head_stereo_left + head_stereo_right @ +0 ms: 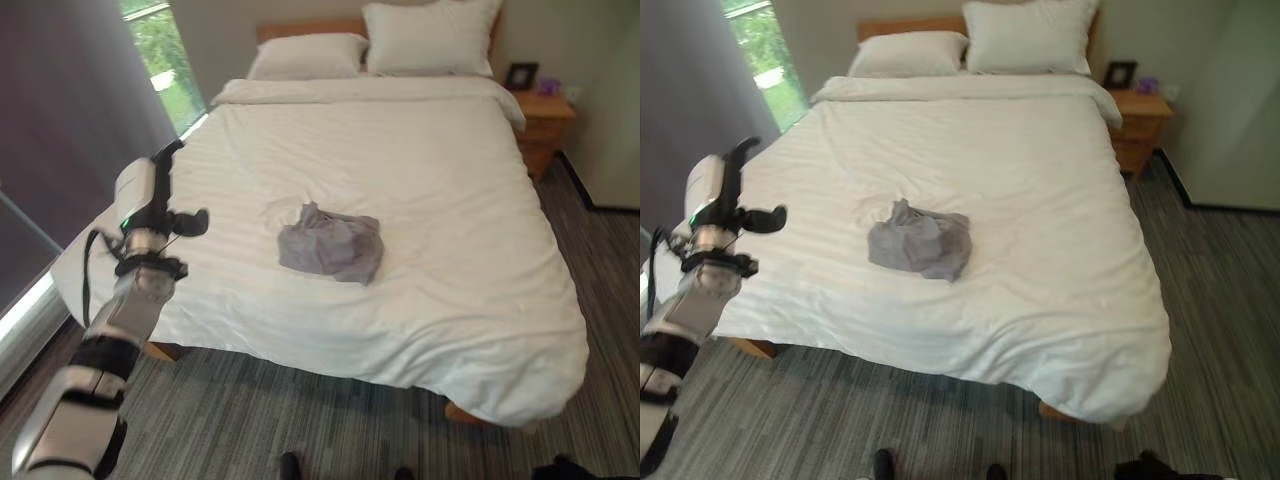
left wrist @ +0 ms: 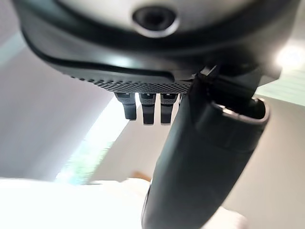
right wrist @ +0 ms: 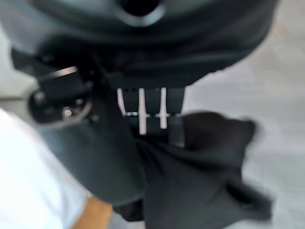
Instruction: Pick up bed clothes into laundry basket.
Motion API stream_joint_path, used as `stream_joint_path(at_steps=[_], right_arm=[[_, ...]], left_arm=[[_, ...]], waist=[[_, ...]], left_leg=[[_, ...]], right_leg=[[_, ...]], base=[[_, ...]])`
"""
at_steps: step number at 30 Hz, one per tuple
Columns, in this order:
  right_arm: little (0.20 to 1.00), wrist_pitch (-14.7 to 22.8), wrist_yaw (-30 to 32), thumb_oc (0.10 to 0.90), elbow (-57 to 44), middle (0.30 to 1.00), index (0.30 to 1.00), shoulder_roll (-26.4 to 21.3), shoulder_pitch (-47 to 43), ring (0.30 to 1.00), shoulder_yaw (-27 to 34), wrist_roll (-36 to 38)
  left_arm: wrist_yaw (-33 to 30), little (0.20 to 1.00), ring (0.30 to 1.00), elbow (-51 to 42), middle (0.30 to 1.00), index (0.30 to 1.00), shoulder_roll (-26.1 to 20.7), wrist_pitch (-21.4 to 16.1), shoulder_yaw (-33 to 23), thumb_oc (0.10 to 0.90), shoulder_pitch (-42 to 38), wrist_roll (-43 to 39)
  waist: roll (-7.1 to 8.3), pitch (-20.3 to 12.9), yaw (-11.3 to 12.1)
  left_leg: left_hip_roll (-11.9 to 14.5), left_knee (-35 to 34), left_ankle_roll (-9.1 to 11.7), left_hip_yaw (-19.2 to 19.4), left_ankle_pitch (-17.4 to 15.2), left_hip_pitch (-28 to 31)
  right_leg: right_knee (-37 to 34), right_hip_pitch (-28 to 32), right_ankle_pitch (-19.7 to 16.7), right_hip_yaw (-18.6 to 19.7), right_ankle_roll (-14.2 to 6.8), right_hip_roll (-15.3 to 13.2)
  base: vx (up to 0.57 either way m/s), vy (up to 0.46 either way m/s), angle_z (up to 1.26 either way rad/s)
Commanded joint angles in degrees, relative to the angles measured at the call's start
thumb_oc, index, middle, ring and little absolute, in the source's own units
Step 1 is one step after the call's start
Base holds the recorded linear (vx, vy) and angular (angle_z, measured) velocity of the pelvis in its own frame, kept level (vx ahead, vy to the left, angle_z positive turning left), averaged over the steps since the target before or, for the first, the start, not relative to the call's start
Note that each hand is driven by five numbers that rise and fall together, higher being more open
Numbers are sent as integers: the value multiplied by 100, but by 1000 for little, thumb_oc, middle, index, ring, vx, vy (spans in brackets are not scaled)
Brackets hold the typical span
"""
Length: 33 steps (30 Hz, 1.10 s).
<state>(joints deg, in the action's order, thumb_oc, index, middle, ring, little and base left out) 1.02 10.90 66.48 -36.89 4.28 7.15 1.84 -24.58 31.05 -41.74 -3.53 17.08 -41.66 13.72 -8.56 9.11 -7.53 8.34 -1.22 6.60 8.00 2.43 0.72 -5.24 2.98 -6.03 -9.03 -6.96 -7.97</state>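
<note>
Crumpled grey garment [image 1: 332, 244] lies mid-bed [image 1: 450, 200]. Left hand [image 1: 160, 205] raised at its 9 o'clock, fingers [image 2: 147, 109] released. Right hand [image 3: 143, 71] clenched on black cloth [image 3: 209, 176].

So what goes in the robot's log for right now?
grey clothes: on bed | left robot hand: raised, open, empty | right robot hand: holding black cloth

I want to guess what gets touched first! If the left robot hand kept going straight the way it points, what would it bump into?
Probably nothing soon: the left robot hand points up above the bed's left edge, toward the window. Depth is unclear.
</note>
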Motion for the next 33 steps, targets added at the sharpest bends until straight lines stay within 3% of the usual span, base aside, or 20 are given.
stream_joint_path(at_steps=[1,2,6,9,12,14,16,20,24,27,28,31,33], right_arm=[[300,270,-12,400,-256,300,300,-24,-202,300,-389,-3],[300,255,-75,400,-238,300,300,102,-227,300,-553,-41],[300,218,-398,400,-1,300,300,608,-64,300,-986,-70],[300,261,-493,400,42,300,300,707,-19,300,-1206,-30],[300,325,-494,400,13,300,300,790,-10,300,-1327,11],[300,331,-490,400,9,300,300,794,-59,300,-1379,39],[300,299,-434,400,-33,300,300,789,-269,300,-1547,9],[300,246,-367,400,37,300,300,983,-280,300,-1678,-6],[300,257,-331,400,133,300,300,919,-550,300,-1665,156],[300,295,-250,400,215,300,300,885,-855,300,-1722,276],[300,297,-143,400,243,300,300,1229,-1086,300,-2015,282],[300,311,-114,400,227,300,300,1481,-1242,300,-2224,347],[300,360,-140,400,288,300,300,1398,-1293,300,-2282,439]], left_arm=[[-576,900,900,-125,900,900,-759,-50,-979,800,-160,134],[-560,900,900,-69,900,900,-750,-36,-1011,800,-126,121],[-530,900,900,560,900,900,-727,42,-814,800,-437,55],[-529,900,900,1469,900,900,-730,283,-222,800,-990,390],[-417,900,900,2349,900,900,-762,298,312,800,-1579,450],[-383,900,900,2489,900,900,-783,238,455,800,-1745,365],[-161,900,900,2570,900,900,-740,-90,496,800,-1846,-206],[69,900,900,2494,900,900,-404,-344,486,800,-2020,-957],[277,900,900,2654,900,900,-187,-364,984,800,-2213,-635],[615,900,900,4208,900,900,18,178,1491,800,-2398,47],[794,900,900,4921,900,900,336,574,1547,800,-2297,548],[878,900,900,5534,900,900,781,898,1334,800,-1886,988],[933,900,900,5794,900,900,752,952,1401,800,-1850,1234]], waist=[[554,353,34],[577,378,-27],[468,288,-411],[443,266,-618],[473,306,-792],[490,297,-813],[513,297,-899],[555,365,-937],[588,433,-964],[651,590,-1110],[644,664,-1054],[710,737,-1012],[728,731,-1003]], left_leg=[[93,204,157,-180,-68,29],[76,86,153,-218,21,-59],[233,-378,175,292,105,317],[271,-378,201,515,69,410],[280,-378,208,743,15,322],[286,-378,208,809,11,243],[281,-378,206,942,-17,-34],[259,-378,178,1011,-39,-284],[253,-378,170,1024,13,-439],[243,-378,158,1120,42,-668],[247,-378,146,1138,35,-755],[301,-378,162,1178,73,-810],[326,-378,175,1202,79,-812]], right_leg=[[24,337,979,159,-21,53],[24,324,988,295,-12,76],[24,257,982,689,-28,176],[24,125,901,826,-65,178],[24,-208,768,984,-135,175],[24,-369,710,1057,-153,172],[24,-821,558,1180,-216,162],[24,-1197,444,1265,-264,138],[24,-1428,374,1342,-263,129],[24,-1772,251,1487,-292,160],[24,-1879,237,1513,-297,171],[24,-1974,230,1554,-282,202],[24,-1996,214,1557,-273,209]], base=[[122,-27,-41],[105,-30,-68],[134,34,-46],[94,55,-44],[10,50,-28],[-39,33,-44],[-60,56,-34],[-18,34,-28],[-3,25,-9],[-49,29,-28],[-72,6,-41],[-38,-19,-24],[-16,-35,-13]])
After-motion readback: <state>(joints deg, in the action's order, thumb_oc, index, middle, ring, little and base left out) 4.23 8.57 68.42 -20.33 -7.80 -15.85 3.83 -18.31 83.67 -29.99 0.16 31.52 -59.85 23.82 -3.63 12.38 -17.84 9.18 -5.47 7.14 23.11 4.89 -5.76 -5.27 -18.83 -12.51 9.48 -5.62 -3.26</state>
